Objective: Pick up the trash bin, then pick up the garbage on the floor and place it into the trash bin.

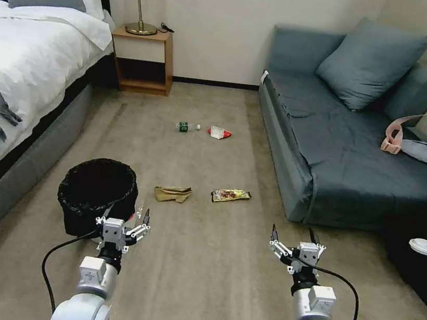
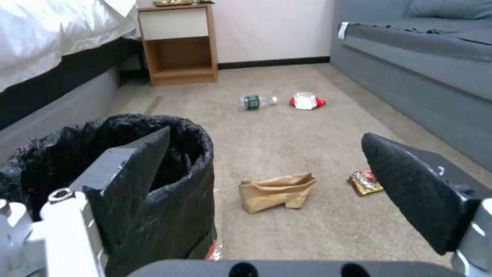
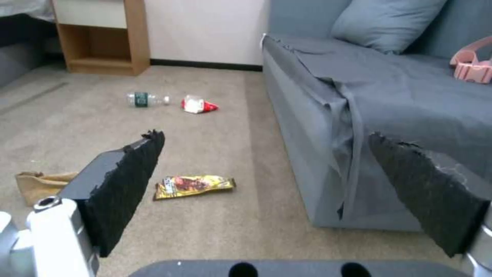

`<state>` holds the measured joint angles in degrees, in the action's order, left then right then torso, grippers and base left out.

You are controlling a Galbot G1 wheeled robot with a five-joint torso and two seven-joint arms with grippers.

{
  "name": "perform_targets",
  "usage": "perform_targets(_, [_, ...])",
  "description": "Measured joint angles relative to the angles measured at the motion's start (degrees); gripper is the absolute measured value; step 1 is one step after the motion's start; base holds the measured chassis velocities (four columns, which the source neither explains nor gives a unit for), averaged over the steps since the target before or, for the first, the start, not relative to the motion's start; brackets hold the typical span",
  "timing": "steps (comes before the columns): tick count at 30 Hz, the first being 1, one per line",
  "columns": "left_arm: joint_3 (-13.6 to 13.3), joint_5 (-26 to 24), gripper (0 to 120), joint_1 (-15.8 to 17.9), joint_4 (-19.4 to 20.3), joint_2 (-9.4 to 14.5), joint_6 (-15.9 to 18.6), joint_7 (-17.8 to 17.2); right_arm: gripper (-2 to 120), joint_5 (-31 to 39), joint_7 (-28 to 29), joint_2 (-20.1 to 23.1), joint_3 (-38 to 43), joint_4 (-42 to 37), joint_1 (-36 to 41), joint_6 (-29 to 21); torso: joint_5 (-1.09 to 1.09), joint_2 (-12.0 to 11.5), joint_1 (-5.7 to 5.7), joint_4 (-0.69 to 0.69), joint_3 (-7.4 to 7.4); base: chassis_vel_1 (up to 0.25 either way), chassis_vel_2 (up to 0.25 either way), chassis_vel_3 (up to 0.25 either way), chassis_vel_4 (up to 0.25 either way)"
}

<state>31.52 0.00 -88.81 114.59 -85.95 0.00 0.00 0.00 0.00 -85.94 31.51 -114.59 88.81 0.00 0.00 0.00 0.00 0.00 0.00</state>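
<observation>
The trash bin (image 1: 96,194) (image 2: 113,184), lined with a wrinkly black bag, stands on the carpet beside the bed. My left gripper (image 1: 126,217) (image 2: 266,169) hovers open just at its near right rim, holding nothing. On the floor lie a brown paper bag (image 1: 172,193) (image 2: 276,191), a gold-brown snack wrapper (image 1: 230,195) (image 3: 193,186), a clear bottle with a green label (image 1: 187,126) (image 2: 256,102) and a red-white snack bag (image 1: 219,132) (image 3: 197,104). My right gripper (image 1: 294,238) (image 3: 266,181) is open above bare carpet, nearer than the wrapper.
A bed (image 1: 22,61) runs along the left and a grey sofa (image 1: 352,141) along the right, leaving a carpet lane between them. A wooden nightstand (image 1: 143,59) stands at the far wall. A dark bag with a white cup lid (image 1: 423,246) sits at the right.
</observation>
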Motion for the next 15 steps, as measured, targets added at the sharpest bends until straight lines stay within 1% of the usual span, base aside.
perform_targets(15, [0.0, 0.0, 100, 0.0, 0.0, 0.0, 0.0, 0.0, 100, 0.0, 0.0, 0.0, 0.0, 0.0, 0.0, 0.0, 0.00, 0.0, 0.00, 0.00, 0.00, 0.000, 0.000, 0.000, 0.000])
